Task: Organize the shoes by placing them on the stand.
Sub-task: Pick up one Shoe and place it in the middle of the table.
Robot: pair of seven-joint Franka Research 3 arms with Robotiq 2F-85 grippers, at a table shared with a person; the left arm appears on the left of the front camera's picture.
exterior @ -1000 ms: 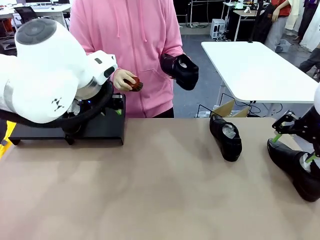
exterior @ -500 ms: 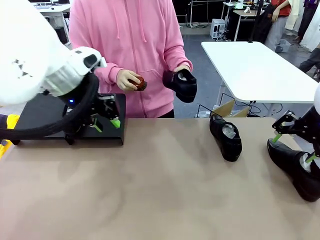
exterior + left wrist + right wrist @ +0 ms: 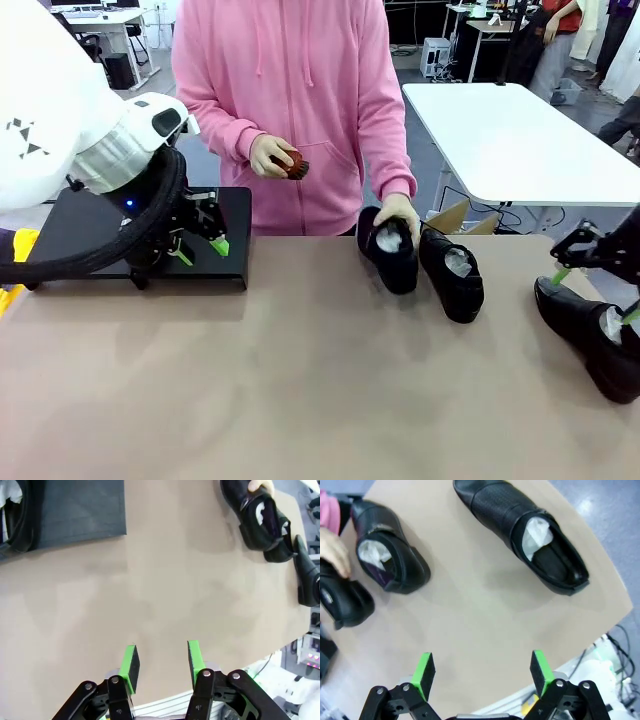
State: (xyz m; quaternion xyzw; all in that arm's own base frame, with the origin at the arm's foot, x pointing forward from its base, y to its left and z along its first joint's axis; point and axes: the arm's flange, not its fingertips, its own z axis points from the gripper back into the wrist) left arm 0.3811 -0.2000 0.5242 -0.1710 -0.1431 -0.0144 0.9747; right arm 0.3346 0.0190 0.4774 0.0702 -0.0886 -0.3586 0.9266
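A person's hand sets a black shoe [image 3: 392, 255] down on the table, touching a second shoe [image 3: 452, 272]. A third shoe [image 3: 590, 338] lies at the far right, under my right gripper [image 3: 592, 292], which hangs open and empty. The right wrist view shows that shoe [image 3: 520, 527], the middle shoe [image 3: 390, 560] and the hand-held shoe [image 3: 342, 600] beyond my open gripper [image 3: 482, 672]. The black stand [image 3: 235, 230] sits far left. My left gripper [image 3: 200, 245] hovers in front of it, open with nothing between its pads [image 3: 131, 667]. What looks like another shoe [image 3: 12, 520] rests on the stand [image 3: 75, 507].
The person in a pink hoodie stands at the far edge and holds a small brown brush [image 3: 290, 163] in the other hand. A white table [image 3: 510, 140] stands behind on the right. Bare tan tabletop [image 3: 320, 380] spreads across the front.
The person has brought the shoe down from chest height onto the table beside the middle shoe. My left arm drew back slightly, the gripper shifting left. The right gripper barely moved.
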